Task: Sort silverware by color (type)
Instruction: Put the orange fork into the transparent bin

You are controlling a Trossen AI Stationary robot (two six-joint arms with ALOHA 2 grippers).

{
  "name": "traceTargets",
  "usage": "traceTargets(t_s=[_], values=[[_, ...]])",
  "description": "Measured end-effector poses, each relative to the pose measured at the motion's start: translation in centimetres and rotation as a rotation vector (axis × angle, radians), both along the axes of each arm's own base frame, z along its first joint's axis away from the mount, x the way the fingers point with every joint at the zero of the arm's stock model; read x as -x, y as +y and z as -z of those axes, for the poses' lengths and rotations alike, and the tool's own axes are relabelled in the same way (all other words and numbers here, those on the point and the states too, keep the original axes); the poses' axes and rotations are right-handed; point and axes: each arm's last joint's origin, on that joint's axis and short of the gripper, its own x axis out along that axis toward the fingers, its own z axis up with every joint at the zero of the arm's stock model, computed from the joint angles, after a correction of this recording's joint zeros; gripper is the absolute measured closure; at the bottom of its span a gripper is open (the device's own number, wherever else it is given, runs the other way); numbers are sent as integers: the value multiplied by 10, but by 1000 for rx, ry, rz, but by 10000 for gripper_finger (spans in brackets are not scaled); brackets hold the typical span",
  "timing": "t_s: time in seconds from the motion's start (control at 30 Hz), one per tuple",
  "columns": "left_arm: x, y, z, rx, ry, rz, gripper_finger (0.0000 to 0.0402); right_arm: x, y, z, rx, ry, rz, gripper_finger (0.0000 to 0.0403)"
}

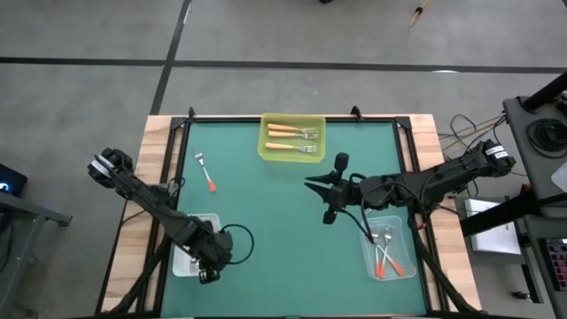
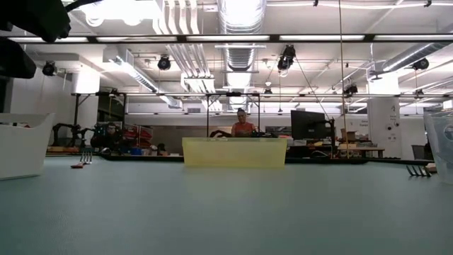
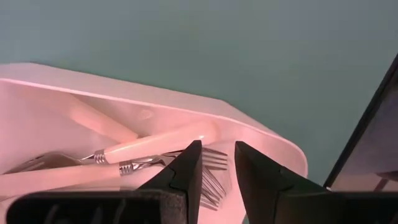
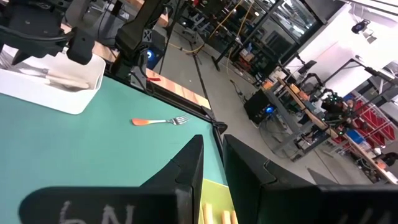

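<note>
Meanwhile, left gripper (image 1: 209, 268) over white tray (image 1: 183, 262)

My table (image 1: 266, 230) has a green top framed in pale wood. Under my left claw (image 1: 209, 270), at the near left corner, rests a white tray (image 1: 182, 259). Across from my right claw (image 1: 326, 197), against the far edge, stands a yellow bin (image 1: 291, 138). Just behind that claw, near the right edge, sits a clear tray (image 1: 390, 250). One red-orange fork (image 1: 206, 171) lies loose on the green, well beyond my left claw.
</note>
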Motion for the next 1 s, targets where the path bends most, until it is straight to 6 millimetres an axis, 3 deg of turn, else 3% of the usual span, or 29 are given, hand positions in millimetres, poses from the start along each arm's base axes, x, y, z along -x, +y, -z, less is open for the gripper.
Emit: traceTargets(t_s=[0.23,0.37,0.57,1.0], values=[[7,7,-17,-3,-73,-4,324,0,0,0,-3,-1,1,351],[11,22,-33,-62,-173,-87,324,0,0,0,-12,-4,4,351],[10,58,-49,-132,-211,-237,324,0,-2,0,-35,-8,13,351],[-3,158,-50,-299,-123,-516,324,7,-8,13,-38,105,203,351]])
